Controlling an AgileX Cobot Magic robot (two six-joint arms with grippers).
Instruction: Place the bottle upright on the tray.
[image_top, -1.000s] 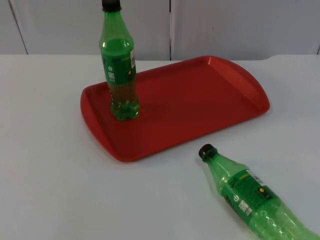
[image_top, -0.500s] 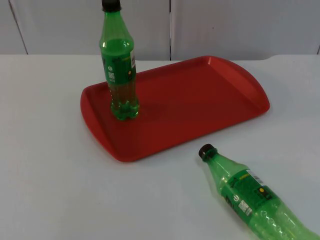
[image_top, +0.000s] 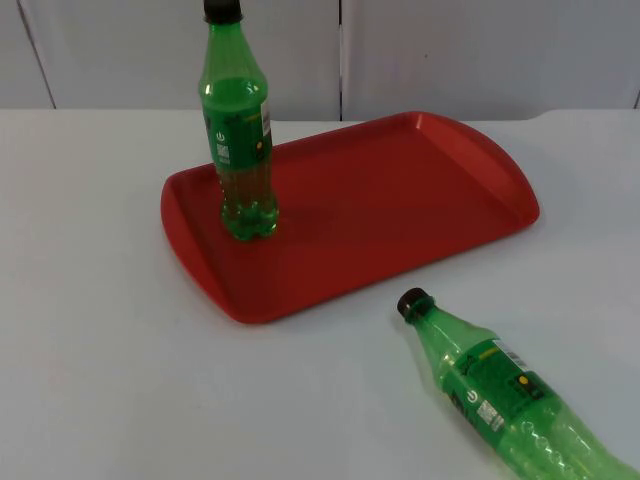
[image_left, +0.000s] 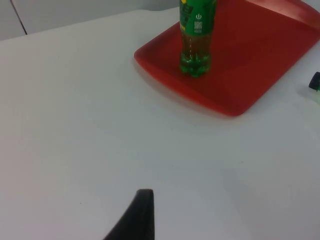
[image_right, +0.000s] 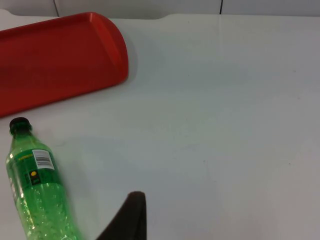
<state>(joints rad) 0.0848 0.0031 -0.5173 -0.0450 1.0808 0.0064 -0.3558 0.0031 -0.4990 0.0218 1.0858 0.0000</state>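
On the white table (image_top: 90, 380), which ends at a grey partition wall (image_top: 480, 50), a red tray (image_top: 400, 200) is the biggest thing and serves as the landmark for all else. It lies flat and at a slant, its long sides running obliquely to the table's far edge, its raised rim rounded at the corners. From the left wrist camera its near corner (image_left: 235, 95) is seen, and from the right wrist camera one rounded end (image_right: 65, 60).

Inside the tray, near its left end, a green bottle with a dark cap (image_top: 238, 130) stands upright, its base on the tray floor and its label facing the camera; the left wrist view shows its lower half (image_left: 196, 40).

Off the tray, on the bare table just past its near long edge, a second green bottle (image_top: 500, 395) lies on its side. Its dark cap points toward the tray but does not touch it, and its body runs away from the tray. The right wrist view shows the same lying bottle (image_right: 37, 190), apart from the tray's rim.

Neither arm reaches over the tray. Of each gripper only one black fingertip can be made out, the left (image_left: 137, 217) and the right (image_right: 127, 217), both above bare table away from the tray, so whether either pincer is wide or narrow cannot be told.
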